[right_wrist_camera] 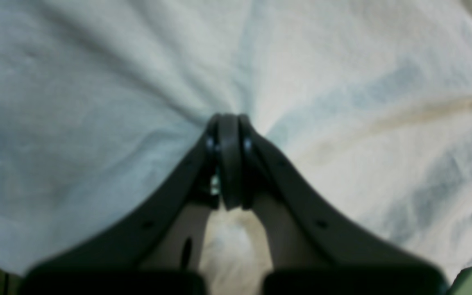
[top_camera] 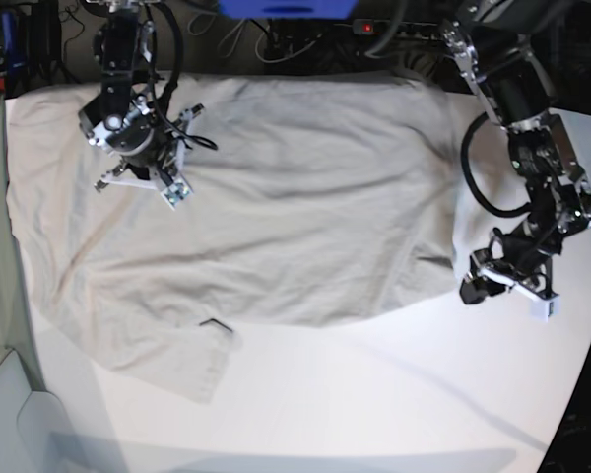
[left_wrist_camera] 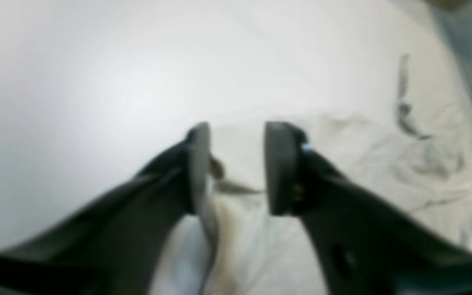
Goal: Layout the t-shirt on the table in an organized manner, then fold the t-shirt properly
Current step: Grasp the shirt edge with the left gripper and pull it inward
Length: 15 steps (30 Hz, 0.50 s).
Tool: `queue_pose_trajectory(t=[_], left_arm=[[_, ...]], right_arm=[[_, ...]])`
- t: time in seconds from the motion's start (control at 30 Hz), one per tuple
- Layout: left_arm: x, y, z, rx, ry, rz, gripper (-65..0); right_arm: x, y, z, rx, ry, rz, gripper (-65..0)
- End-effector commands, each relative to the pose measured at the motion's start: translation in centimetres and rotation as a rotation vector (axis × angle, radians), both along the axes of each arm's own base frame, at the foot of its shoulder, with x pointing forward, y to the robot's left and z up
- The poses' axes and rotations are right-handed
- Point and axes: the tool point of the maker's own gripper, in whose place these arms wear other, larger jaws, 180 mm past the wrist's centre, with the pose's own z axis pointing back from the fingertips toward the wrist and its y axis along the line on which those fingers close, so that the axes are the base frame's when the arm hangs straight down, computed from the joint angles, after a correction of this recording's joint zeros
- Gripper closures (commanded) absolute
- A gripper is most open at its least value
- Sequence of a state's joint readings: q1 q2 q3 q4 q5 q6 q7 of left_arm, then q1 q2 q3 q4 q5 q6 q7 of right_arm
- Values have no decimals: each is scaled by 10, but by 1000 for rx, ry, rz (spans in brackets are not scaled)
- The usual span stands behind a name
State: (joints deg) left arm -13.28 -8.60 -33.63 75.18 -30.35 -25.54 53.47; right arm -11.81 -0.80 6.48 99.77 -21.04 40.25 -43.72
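two grippers work the t-shirt (top_camera: 276,197) spread wide over the table (top_camera: 394,394): the right gripper (right_wrist_camera: 228,123), at ten o'clock, is clenched on a pinch of cloth, while the left gripper (left_wrist_camera: 236,164), at three o'clock, stands parted over the hem.

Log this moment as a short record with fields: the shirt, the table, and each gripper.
shirt: the t-shirt lies spread over the far part of the table, wrinkled, not folded
table: the table is white, bare along the near side
left gripper: the left gripper has jaws apart over the shirt's edge, no cloth pinched between them
right gripper: the right gripper is shut on the t-shirt, cloth puckering toward its tips
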Motion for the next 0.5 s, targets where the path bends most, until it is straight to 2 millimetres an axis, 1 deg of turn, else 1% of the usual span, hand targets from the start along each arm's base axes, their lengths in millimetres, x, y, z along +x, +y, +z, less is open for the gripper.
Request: queue_pose_trajectory(t=[0.0, 0.07, 0.1, 0.23, 0.3, 0.43, 0.47], left_arm=[[11, 3, 16, -6, -54, -4, -331], [8, 7, 4, -17, -21, -4, -410], [6, 7, -3, -29, -4, -2, -424], [4, 1, -21, -62, 41, 1, -425], [6, 0, -24, -81, 30, 15, -425], [8, -9, -38, -127, 32, 41, -425], [12, -12, -36, -130, 29, 34, -424]], right_arm=[[2, -4, 4, -15, -10, -5, 0], [2, -4, 4, -13, -11, -6, 0], [2, -3, 4, -12, -11, -6, 0], [2, -3, 4, -11, -11, -4, 0], [2, -2, 4, -10, -11, -4, 0], [1, -3, 4, -12, -8, -5, 0], [1, -3, 4, -12, -8, -5, 0]])
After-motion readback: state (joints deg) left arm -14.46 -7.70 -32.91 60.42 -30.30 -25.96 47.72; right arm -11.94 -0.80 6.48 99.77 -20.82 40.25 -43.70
